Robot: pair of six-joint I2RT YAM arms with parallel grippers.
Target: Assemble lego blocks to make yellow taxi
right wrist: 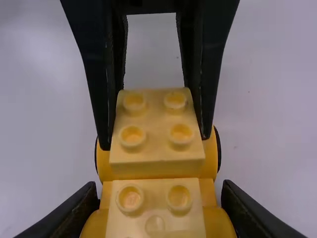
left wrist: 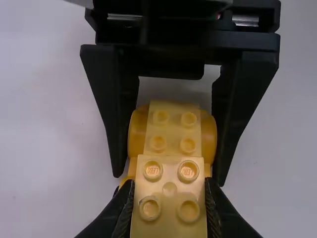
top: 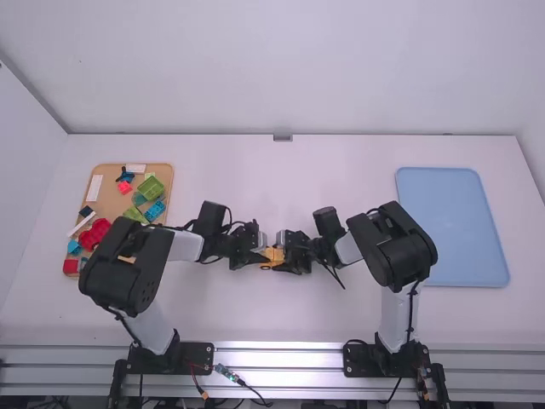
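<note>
Near the table's middle, my left gripper (top: pixel 255 249) and right gripper (top: pixel 289 254) face each other at an orange car base (top: pixel 272 256). In the left wrist view my left gripper (left wrist: pixel 169 191) is shut on a yellow two-by-two block (left wrist: pixel 169 210) over one end of the orange base (left wrist: pixel 138 129); whether it is pressed fully down I cannot tell. A second yellow block (left wrist: pixel 173 131) sits on the base's other end. In the right wrist view my right gripper (right wrist: pixel 158 191) is shut on the orange base (right wrist: pixel 156 171), its fingers (right wrist: pixel 81 206) beside the rounded fenders.
A tan tray (top: pixel 167 217) with green, blue, red and white pieces lies at the left, the left arm reaching across its near corner. A blue tray (top: pixel 456 226) lies at the right, beside the right arm.
</note>
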